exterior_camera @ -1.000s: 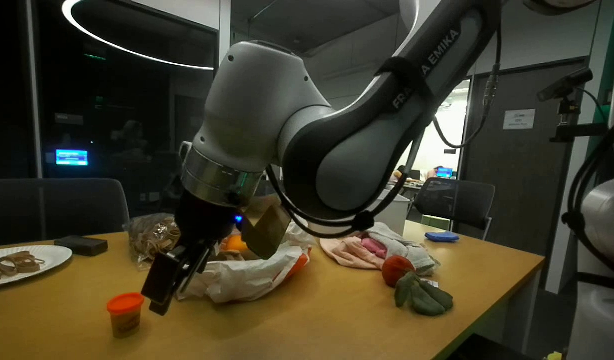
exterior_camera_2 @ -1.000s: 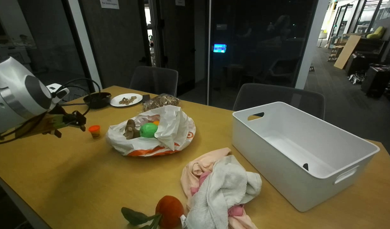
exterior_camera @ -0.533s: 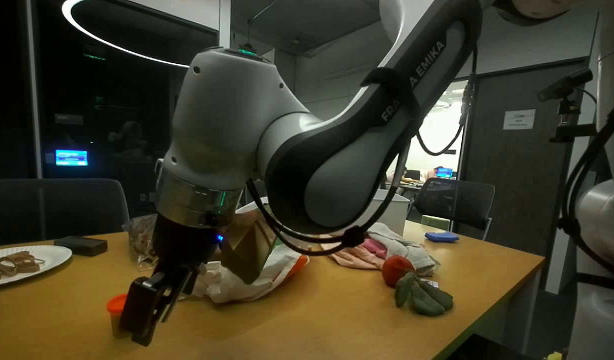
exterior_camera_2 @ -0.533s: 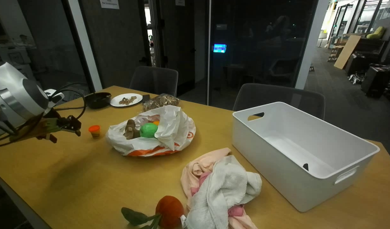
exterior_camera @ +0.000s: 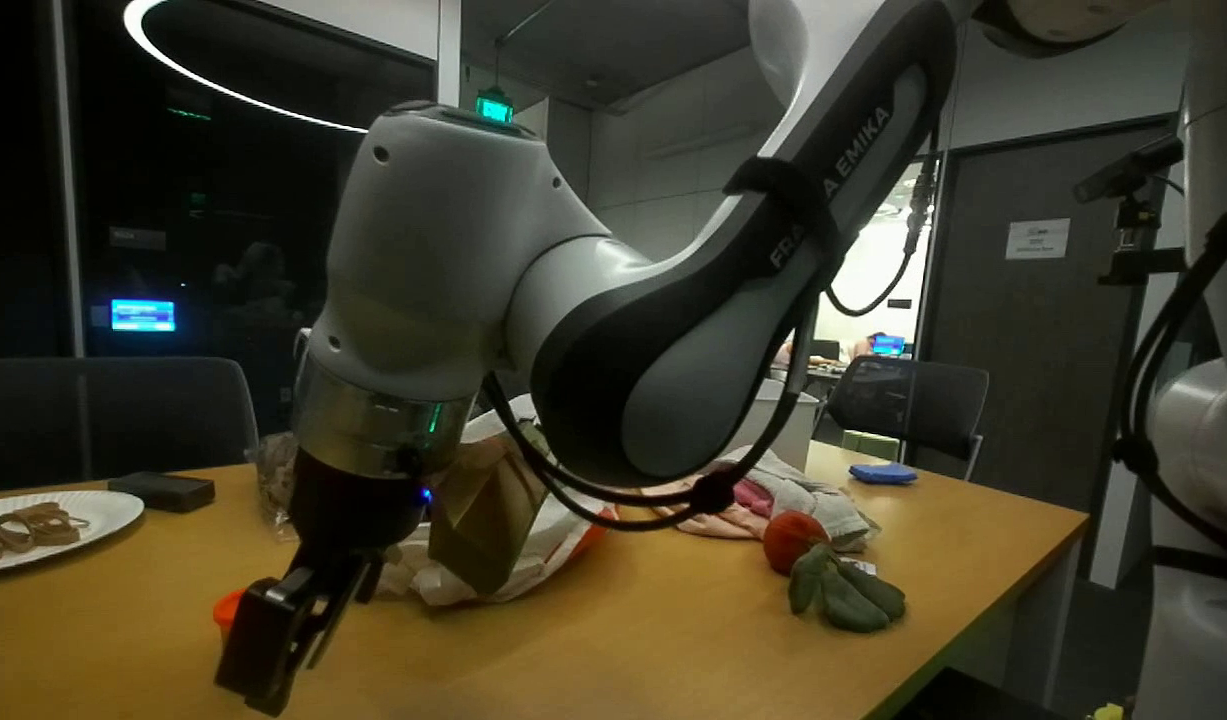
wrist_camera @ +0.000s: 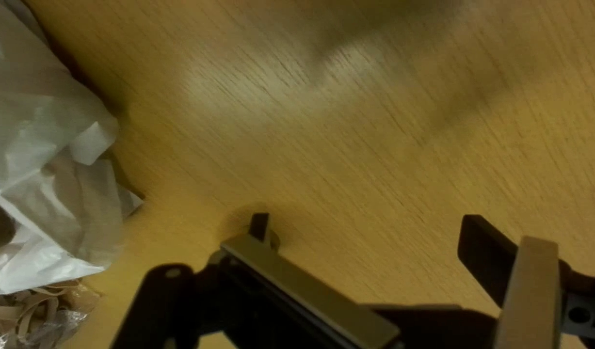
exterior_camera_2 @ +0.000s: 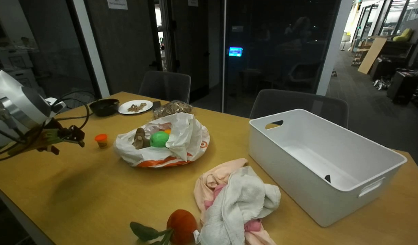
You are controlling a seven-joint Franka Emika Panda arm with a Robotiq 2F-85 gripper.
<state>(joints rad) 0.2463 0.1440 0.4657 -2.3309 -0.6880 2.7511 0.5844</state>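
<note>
The gripper (exterior_camera_2: 69, 147) is empty, its fingers (wrist_camera: 527, 295) spread wide apart, and the cup (exterior_camera_2: 101, 141) near it stands on the table (exterior_camera_2: 110, 190), not yet picked up.

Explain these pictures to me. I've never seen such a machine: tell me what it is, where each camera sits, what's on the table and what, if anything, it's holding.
The machine is a robot arm ending in a pair of jaws. Two cameras stand outside it and view the scene from different places; the wrist camera rides on the arm itself, looking down past the jaws at the wooden table.

On the table, among other things, are a dark pan, a white plate with brown strips, a white bag with a green object inside, a pile of cloths, a red-orange plush fruit and a white bin.

The jaws stand open and hold nothing. Nearest them is a small orange-lidded tub, upright and apart from them.
</note>
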